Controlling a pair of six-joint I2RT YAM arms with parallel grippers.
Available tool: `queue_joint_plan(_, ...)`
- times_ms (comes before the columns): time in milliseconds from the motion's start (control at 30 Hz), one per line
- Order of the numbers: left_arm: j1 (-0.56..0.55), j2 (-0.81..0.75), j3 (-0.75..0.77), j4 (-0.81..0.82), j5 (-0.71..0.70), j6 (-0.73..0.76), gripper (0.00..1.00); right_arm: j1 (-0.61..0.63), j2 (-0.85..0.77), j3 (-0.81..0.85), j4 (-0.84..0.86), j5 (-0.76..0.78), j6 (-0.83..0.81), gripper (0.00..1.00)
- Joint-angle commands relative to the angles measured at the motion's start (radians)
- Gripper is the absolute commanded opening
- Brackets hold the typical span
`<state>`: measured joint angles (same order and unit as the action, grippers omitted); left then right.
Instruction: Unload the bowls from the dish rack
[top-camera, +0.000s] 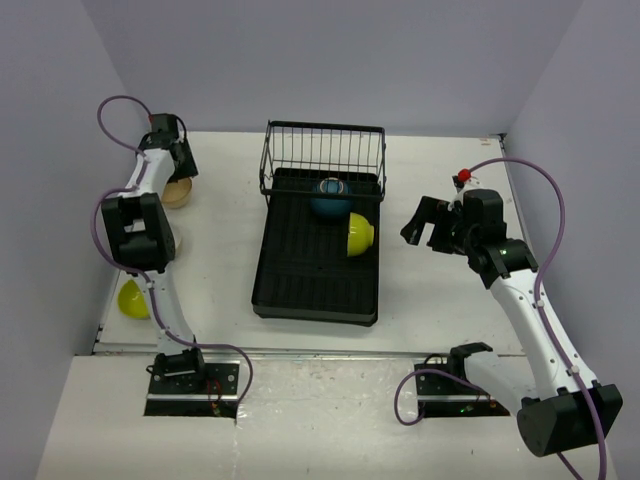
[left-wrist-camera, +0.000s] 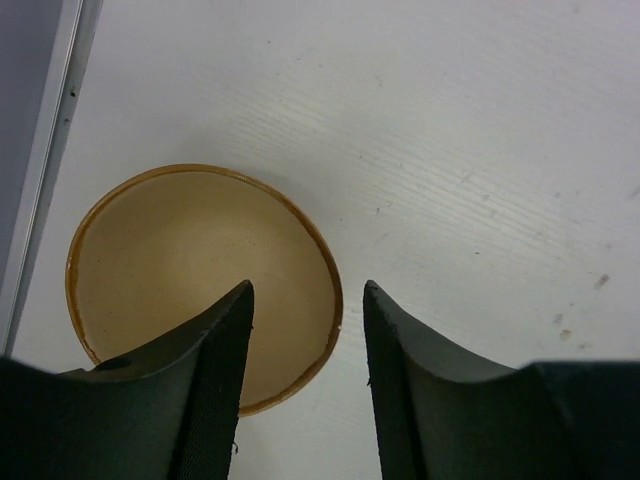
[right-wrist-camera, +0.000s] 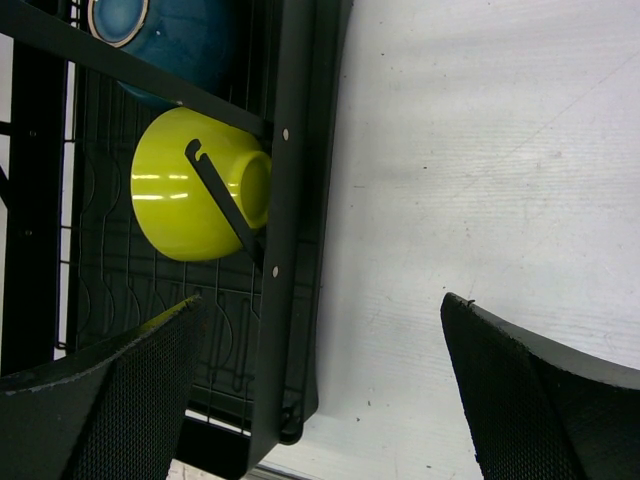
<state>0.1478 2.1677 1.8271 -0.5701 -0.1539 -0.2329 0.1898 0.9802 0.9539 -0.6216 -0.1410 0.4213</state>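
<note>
Pale lilac walls box in the white table (top-camera: 430, 300) on my overhead feed. I see the dish rack (top-camera: 318, 290) in the middle, its wire basket at the far end. A dark blue bowl (top-camera: 330, 200) sits under the basket. A lime bowl (top-camera: 359, 234) lies on its side just beside it, against the rack's right edge. Far left, my left pincer (top-camera: 176, 172) hangs over a cream bowl (top-camera: 178, 194) on the table. A second lime bowl (top-camera: 131, 298) rests near the front left, outside the rack. My right pincer (top-camera: 424, 224) hovers right of the rack, apart from it.

On the left wrist feed the cream bowl (left-wrist-camera: 190, 270) stands upright on the table, tan inside up. The left pincer (left-wrist-camera: 305, 300) is partly spread and grips nothing: one finger is over the bowl's inside, the other outside, with the rim between them.

On the right wrist feed the right pincer (right-wrist-camera: 320, 300) gapes wide and empty above the rack's side wall. The lime bowl (right-wrist-camera: 190, 190) and dark blue bowl (right-wrist-camera: 170, 35) lie inside the rack.
</note>
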Motion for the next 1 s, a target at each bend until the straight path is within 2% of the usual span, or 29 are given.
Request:
queue_joint_plan(0,-0.007,-0.121,0.066,0.03,0.076,-0.029,0.5,0.005,-0.023,0.023,-0.004,0.011,0.007,0.99)
queue_joint_plan(133,-0.008,-0.218,0.063,0.03,0.145,-0.065,0.53,0.005,-0.021,0.028,-0.013,0.029,0.007,0.99)
queue_joint_plan(233,0.006,-0.334,-0.007,0.05,0.226,-0.13,0.53,0.005,-0.009,0.034,-0.023,0.044,0.019,0.99)
queue_joint_plan(300,0.022,-0.476,-0.165,0.105,0.38,-0.225,0.49,0.005,0.018,0.045,-0.033,0.064,0.034,0.99)
queue_joint_plan(333,0.027,-0.538,-0.34,0.212,0.515,-0.264,0.49,0.005,0.028,0.048,-0.038,0.067,0.04,0.99)
queue_joint_plan(367,0.027,-0.596,-0.445,0.276,0.58,-0.304,0.5,0.005,0.038,0.052,-0.038,0.072,0.048,0.99)
queue_joint_plan(400,0.024,-0.731,-0.545,0.359,0.637,-0.409,0.5,0.005,0.063,0.055,-0.038,0.07,0.056,0.99)
queue_joint_plan(433,0.019,-0.797,-0.768,0.566,0.75,-0.484,0.5,0.005,0.075,0.062,-0.044,0.07,0.057,0.99)
queue_joint_plan(467,0.004,-0.85,-0.873,0.678,0.799,-0.555,0.49,0.005,0.086,0.069,-0.044,0.066,0.059,0.99)
queue_joint_plan(500,-0.01,-0.943,-0.958,0.766,0.829,-0.676,0.48,0.005,0.095,0.072,-0.043,0.058,0.059,0.99)
queue_joint_plan(533,-0.034,-0.982,-1.103,0.906,0.85,-0.725,0.47,0.005,0.112,0.074,-0.04,0.058,0.059,0.99)
queue_joint_plan(633,-0.187,-1.06,-1.242,1.033,0.826,-0.778,0.44,0.003,0.15,0.088,-0.035,0.07,0.066,0.99)
queue_joint_plan(700,-0.296,-1.089,-1.281,1.082,0.798,-0.804,0.43,0.003,0.176,0.097,-0.041,0.066,0.077,0.98)
queue_joint_plan(767,-0.384,-1.108,-1.319,1.142,0.734,-0.815,0.44,0.003,0.193,0.094,-0.041,0.054,0.091,0.88)
queue_joint_plan(800,-0.408,-1.114,-1.333,1.17,0.716,-0.827,0.44,0.003,0.195,0.089,-0.033,0.05,0.099,0.75)
queue_joint_plan(867,-0.47,-1.105,-1.342,1.2,0.68,-0.85,0.45,0.003,0.198,0.079,-0.027,0.034,0.103,0.57)
queue_joint_plan(900,-0.488,-1.094,-1.354,1.248,0.672,-0.856,0.45,0.003,0.202,0.078,-0.026,0.029,0.105,0.38)
queue_joint_plan(933,-0.508,-1.088,-1.356,1.254,0.642,-0.861,0.47,0.003,0.207,0.077,-0.027,0.024,0.105,0.26)
queue_joint_plan(967,-0.545,-1.071,-1.358,1.262,0.627,-0.864,0.47,0.003,0.216,0.077,-0.029,0.023,0.108,0.2)
